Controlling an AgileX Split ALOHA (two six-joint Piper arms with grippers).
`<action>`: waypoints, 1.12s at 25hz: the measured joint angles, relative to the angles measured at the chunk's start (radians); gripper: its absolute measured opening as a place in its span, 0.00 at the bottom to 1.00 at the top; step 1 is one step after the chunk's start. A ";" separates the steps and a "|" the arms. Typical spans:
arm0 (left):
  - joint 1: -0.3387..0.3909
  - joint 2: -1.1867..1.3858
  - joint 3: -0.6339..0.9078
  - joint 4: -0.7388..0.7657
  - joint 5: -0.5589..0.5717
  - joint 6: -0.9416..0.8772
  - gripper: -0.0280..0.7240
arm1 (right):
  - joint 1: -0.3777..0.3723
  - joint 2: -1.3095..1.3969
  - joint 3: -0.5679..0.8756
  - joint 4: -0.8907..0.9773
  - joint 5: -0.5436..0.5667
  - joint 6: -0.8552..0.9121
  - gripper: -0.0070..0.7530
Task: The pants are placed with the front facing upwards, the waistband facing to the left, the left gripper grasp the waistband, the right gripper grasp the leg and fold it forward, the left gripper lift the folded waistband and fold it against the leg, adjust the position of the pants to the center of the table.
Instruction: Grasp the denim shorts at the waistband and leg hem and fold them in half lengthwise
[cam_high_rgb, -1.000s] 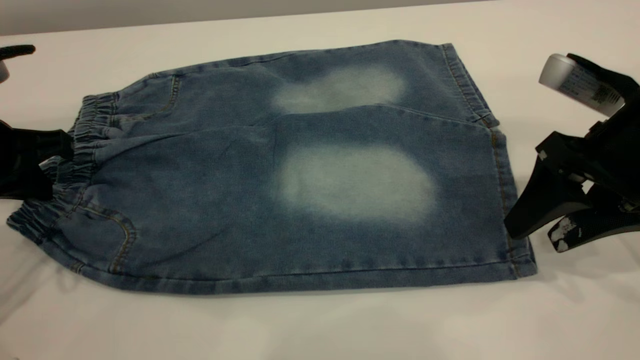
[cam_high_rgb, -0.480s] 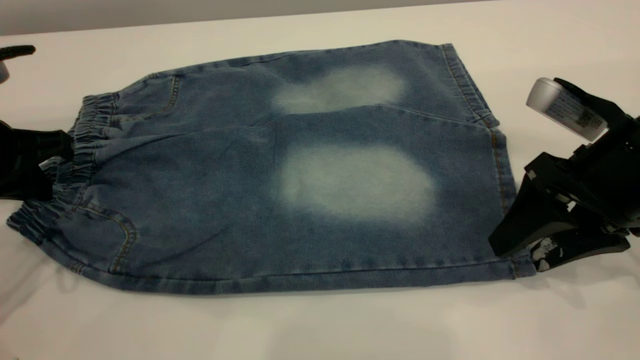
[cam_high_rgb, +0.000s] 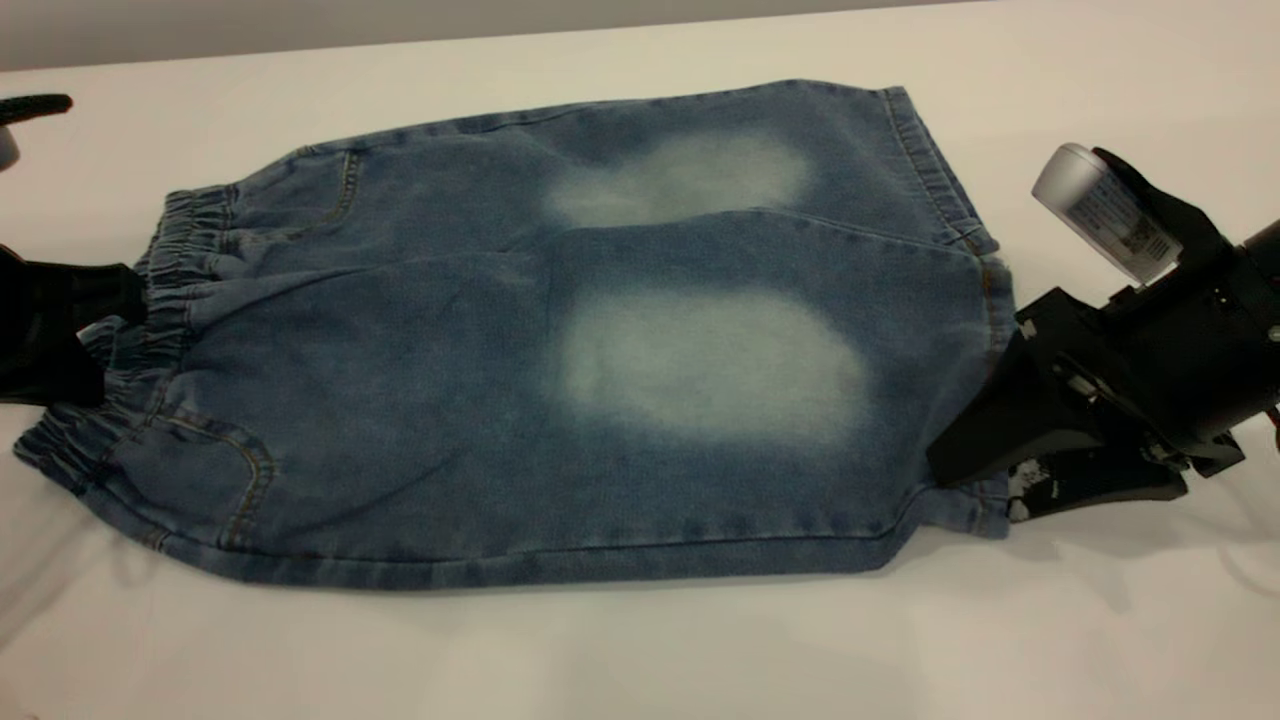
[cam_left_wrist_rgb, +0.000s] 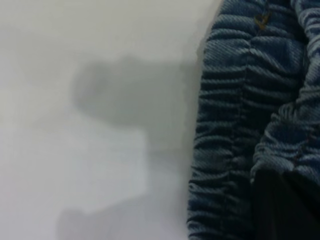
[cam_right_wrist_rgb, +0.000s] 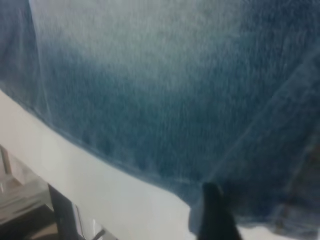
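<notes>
Exterior: ruched waistband (cam_high_rgb: 165, 290), faded denim.

Pants (cam_high_rgb: 560, 350) matt woven denim; table (cam_high_rgb: 640, 650) smooth; right pincer (cam_high_rgb: 985, 485) scuffed black plastic

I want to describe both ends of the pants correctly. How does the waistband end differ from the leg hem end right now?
The waistband is gathered and ruched; the leg hem is flat with straight tan stitching. The waistband lies at the exterior view's left, where the left end effector meets it; the leg hem lies at the right, its near corner pushed inward by the right end effector. Both are blue denim, and both rest on the white table.
</notes>
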 joint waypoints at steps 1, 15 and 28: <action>0.000 0.000 0.000 0.000 0.000 0.000 0.07 | 0.000 0.000 0.000 0.005 -0.006 -0.001 0.46; 0.000 0.000 0.000 0.000 0.000 0.000 0.07 | 0.000 0.001 -0.001 0.059 0.066 -0.070 0.02; 0.000 -0.017 0.000 0.000 0.001 0.000 0.07 | 0.000 -0.161 -0.001 0.081 0.074 -0.080 0.02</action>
